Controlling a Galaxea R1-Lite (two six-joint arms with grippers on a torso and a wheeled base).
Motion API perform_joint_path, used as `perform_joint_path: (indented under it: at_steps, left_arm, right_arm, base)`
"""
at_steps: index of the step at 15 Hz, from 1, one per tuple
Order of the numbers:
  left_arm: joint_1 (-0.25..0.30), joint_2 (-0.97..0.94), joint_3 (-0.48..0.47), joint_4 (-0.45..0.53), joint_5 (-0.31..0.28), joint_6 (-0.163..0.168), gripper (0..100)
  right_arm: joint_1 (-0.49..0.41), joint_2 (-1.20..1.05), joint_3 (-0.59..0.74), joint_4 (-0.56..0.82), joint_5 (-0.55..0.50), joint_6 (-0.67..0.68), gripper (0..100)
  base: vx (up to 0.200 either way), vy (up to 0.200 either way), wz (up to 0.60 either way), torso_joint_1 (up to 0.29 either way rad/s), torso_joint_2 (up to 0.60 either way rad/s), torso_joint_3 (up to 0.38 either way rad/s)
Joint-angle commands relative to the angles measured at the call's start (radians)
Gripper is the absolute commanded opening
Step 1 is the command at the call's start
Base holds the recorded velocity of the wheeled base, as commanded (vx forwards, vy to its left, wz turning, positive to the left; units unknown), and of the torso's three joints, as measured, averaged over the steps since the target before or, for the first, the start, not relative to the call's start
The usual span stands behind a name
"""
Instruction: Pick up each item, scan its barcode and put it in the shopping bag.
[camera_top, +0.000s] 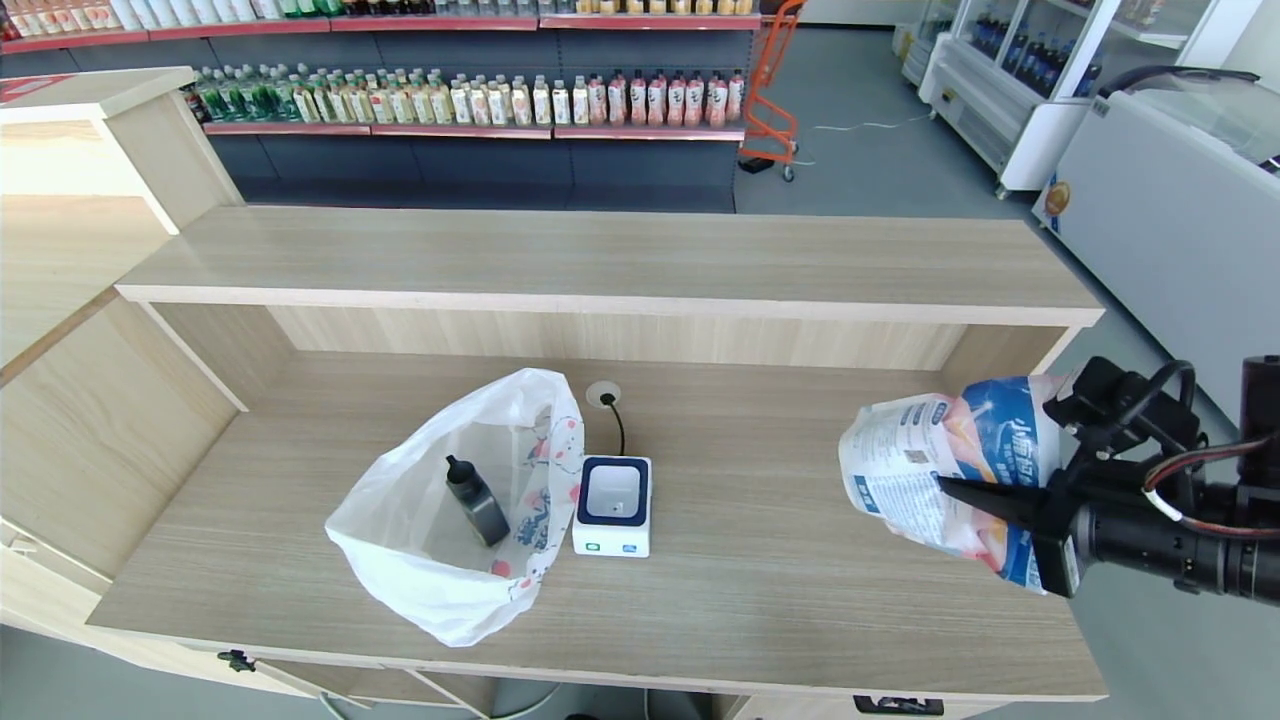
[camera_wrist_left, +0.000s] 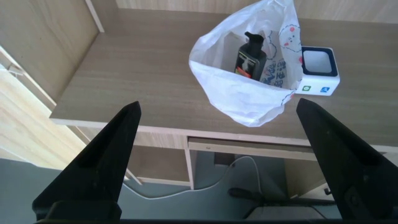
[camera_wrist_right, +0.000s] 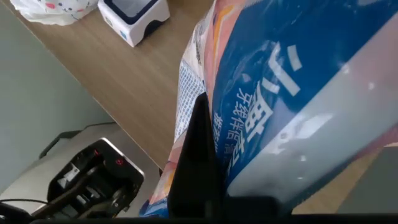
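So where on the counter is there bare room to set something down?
Widest bare patch: the counter between the scanner and the held packet. A smaller one lies between the shopping bag and the left side wall. Crowded mid-counter: bag beside scanner.

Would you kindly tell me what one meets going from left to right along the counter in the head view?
shopping bag → barcode scanner → snack packet → right gripper, which holds the packet.
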Motion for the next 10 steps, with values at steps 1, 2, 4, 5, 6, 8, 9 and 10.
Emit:
perform_joint_path:
  at_steps: [1, 2, 4, 5, 6, 8, 9, 10]
  left_arm:
    - [0.0, 0.0, 0.0, 0.0, 0.001, 0.0, 100]
    - [0.0, 0.0, 0.0, 0.0, 0.0, 0.002, 100]
    - [0.0, 0.0, 0.0, 0.0, 0.0, 0.007, 100]
    - [0.0, 0.0, 0.0, 0.0, 0.0, 0.008, 100]
    - [0.0, 0.0, 0.0, 0.0, 0.0, 0.011, 100]
    - [0.0, 0.0, 0.0, 0.0, 0.0, 0.007, 100]
    - [0.0, 0.0, 0.0, 0.0, 0.0, 0.003, 100]
    - [0.0, 0.0, 0.0, -0.002, 0.0, 0.003, 100]
  right_arm:
    - [0.003, -0.013, 0.009, 0.0, -0.002, -0.027, 0]
    - [0.003, -0.012, 0.009, -0.002, -0.002, -0.049, 0]
    - [0.001, -0.015, 0.011, -0.002, -0.002, -0.055, 0]
    - [0.001, -0.018, 0.011, 0.0, -0.002, -0.057, 0]
    - [0.001, -0.023, 0.015, 0.0, -0.002, -0.057, 0]
    - [0.001, -0.029, 0.023, 0.0, -0.002, -0.057, 0]
    - [0.001, -0.033, 0.026, 0.0, -0.002, -0.055, 0]
    - [0.0, -0.035, 0.026, 0.0, -0.002, -0.055, 0]
  base:
    - [0.0, 0.0, 0.0, 0.0, 0.0, 0.0]
    - [0.0, 0.0, 0.0, 0.0, 0.0, 0.0]
    - [0.0, 0.0, 0.0, 0.0, 0.0, 0.0]
    - [0.0, 0.0, 0.0, 0.0, 0.0, 0.0]
    - [0.0, 0.0, 0.0, 0.0, 0.0, 0.0]
    - [0.0, 0.0, 0.0, 0.0, 0.0, 0.0]
    - [0.0, 0.2, 0.0, -0.002, 0.0, -0.007]
    - [0.0, 0.2, 0.0, 0.002, 0.0, 0.002]
